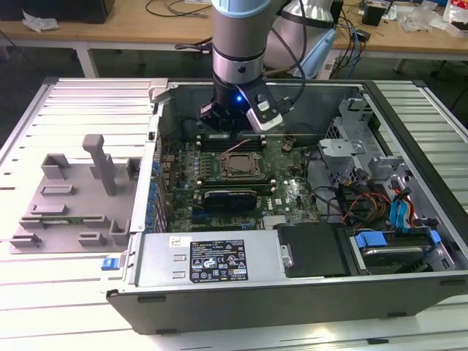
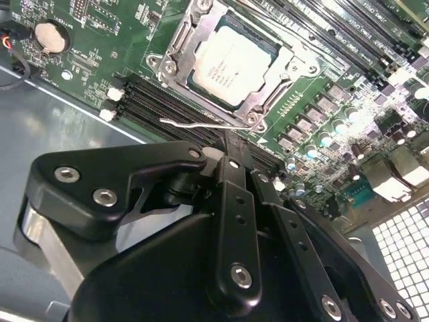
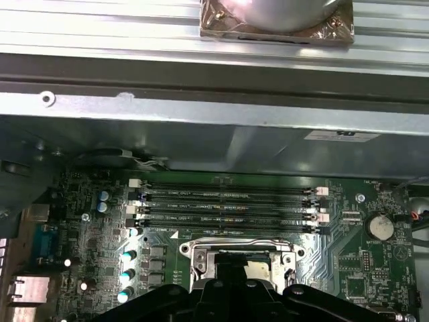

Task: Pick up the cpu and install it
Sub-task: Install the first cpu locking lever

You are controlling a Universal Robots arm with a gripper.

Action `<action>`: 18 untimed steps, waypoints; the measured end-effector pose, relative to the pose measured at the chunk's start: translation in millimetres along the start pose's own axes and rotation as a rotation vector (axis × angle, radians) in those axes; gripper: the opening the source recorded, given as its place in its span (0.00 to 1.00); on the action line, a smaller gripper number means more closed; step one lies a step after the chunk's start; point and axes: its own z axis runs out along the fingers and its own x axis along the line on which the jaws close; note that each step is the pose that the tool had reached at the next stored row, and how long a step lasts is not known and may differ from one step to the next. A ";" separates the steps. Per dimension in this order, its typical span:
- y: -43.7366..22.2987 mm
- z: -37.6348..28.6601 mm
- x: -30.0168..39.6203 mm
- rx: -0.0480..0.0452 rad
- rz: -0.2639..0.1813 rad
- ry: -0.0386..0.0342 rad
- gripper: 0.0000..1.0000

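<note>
Silver-topped, the cpu (image 2: 231, 59) lies seated in the socket frame (image 2: 175, 41) on the motherboard (image 1: 289, 191) inside the open computer case (image 1: 409, 139). The hand (image 2: 228, 144) hovers just beside the socket, its fingers drawn together and holding nothing.

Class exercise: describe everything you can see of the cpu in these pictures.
The cpu is a flat square chip with a pale silver metal top bearing faint print. It lies level inside the socket frame on the green motherboard, the metal bracket bordering its edges. The gripper hangs above, apart from it.
</note>
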 end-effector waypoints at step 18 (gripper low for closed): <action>17.6 19.2 -9.2 0.0391 0.194 -0.0361 0.11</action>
